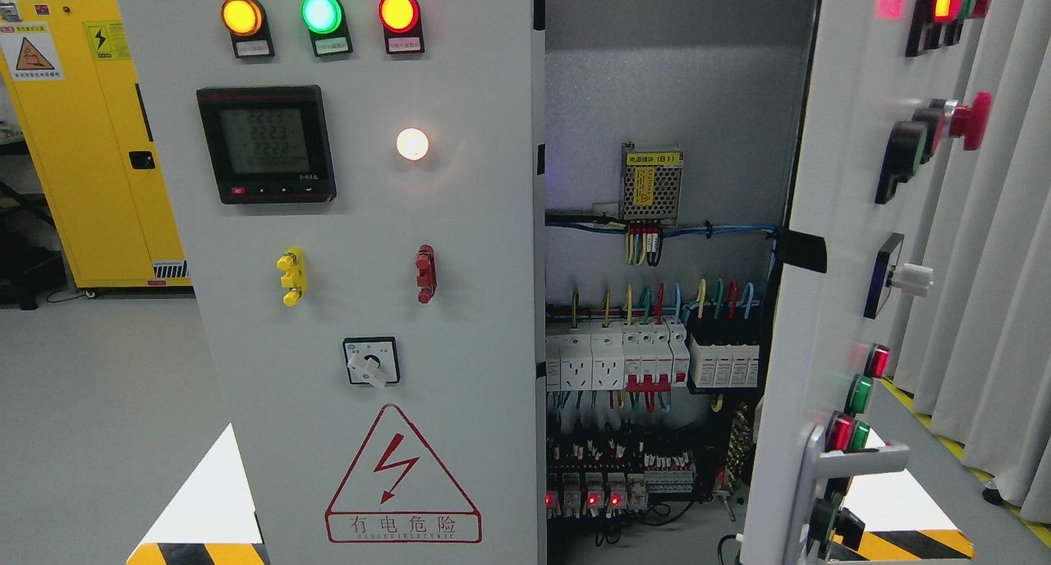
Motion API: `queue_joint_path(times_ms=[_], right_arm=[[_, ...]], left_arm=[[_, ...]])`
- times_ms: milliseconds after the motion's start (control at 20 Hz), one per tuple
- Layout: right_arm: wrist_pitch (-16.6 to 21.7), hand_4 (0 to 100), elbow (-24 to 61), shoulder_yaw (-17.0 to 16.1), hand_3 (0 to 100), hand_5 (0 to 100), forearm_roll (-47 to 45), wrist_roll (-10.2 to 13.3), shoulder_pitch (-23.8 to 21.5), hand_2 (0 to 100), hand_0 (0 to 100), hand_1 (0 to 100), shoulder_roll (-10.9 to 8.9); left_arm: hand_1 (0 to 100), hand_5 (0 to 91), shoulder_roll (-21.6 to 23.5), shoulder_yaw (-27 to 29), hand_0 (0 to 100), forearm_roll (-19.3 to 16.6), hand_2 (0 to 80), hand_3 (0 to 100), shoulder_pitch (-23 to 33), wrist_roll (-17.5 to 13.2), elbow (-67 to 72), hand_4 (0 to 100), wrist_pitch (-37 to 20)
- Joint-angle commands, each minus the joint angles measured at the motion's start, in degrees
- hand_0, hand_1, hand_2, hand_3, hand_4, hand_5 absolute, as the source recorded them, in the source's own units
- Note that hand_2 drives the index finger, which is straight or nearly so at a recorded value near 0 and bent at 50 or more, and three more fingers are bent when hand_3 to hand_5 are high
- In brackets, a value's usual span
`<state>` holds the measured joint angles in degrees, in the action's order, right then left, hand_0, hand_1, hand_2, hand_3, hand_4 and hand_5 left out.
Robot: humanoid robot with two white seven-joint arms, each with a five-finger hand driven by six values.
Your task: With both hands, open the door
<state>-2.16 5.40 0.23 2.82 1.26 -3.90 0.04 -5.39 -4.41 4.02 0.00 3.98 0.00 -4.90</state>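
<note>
Head view: cabinet with one door swung open, no robot hand seen.

The right door is swung wide, and breakers and wiring are exposed. The left door is shut, so half remains. Neither hand is shown; finger state cannot be told.

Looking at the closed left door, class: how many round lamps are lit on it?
4. Top row: amber lamp, green lamp, red lamp. A white lamp sits lower, right of the meter. None seem hidden.
</note>
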Motion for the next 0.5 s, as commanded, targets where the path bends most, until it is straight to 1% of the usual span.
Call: queue_joint_path(times_ms=[0,350,400,451], right_arm=[[-0.1,0,0.1,0.7,0,0,0.1,0.0,0.0,0,21,15,0.49],[-0.1,0,0.0,0.7,0,0,0.1,0.0,0.1,0,21,15,0.49],[-0.2,0,0.0,0.7,0,0,0.1,0.0,0.1,0,21,15,0.49],[-0.2,0,0.0,0.7,0,0,0.1,0.0,0.1,0,21,15,0.49]], left_arm=[[0,0.0,0.2,0.0,0,-0.1,0.0,3,-1.0,0.5,-1.7,0,-0.8],[0,0.0,0.6,0.1,0,0.4,0.0,3,-1.1,0.2,-2.3,0,-1.2],[0,0.0,1.5,0.1,0,0.4,0.0,3,-0.7,0.2,-4.6,0,-1.9],[0,0.0,3.5,0.1,0,0.4,0.0,3,0.0,0.2,-9.2,0,-2.9]])
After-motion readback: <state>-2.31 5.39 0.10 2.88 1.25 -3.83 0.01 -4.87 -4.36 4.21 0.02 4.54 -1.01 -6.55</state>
